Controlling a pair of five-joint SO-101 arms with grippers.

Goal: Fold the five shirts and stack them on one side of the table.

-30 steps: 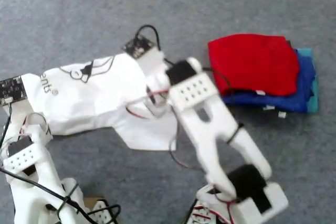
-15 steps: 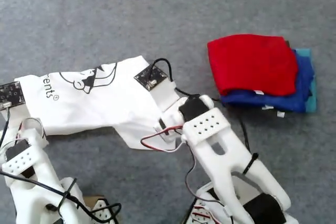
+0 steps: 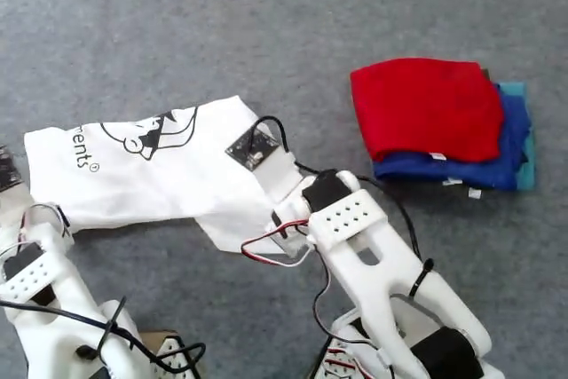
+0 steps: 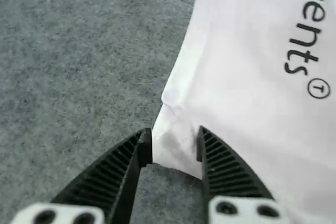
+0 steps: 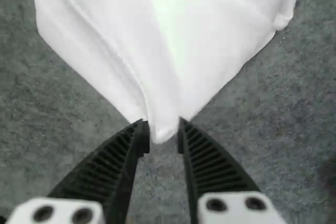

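A white shirt (image 3: pixel 151 170) with black print lay on the left half of the grey table (image 3: pixel 266 24), partly folded and lying at a slant. One loose corner ran down toward the middle of the table.

The left end effector (image 4: pixel 173 148) was set at the shirt's outer edge. Its jaws were opening, with a hemmed corner of the fabric between them. That corner rested low against the table.

The right end effector (image 5: pixel 164 132) was at the shirt's opposite, lower corner. Its jaws were opening around a bunched point of white fabric. The cloth fanned out from that point in soft folds over the table.

On the right side of the table, well apart from the white shirt, stood a stack of folded shirts. A red shirt (image 3: pixel 426 108) lay on top and a blue shirt (image 3: pixel 497 164) under it. A teal shirt (image 3: pixel 527 135) showed as a strip along the stack's far right edge.
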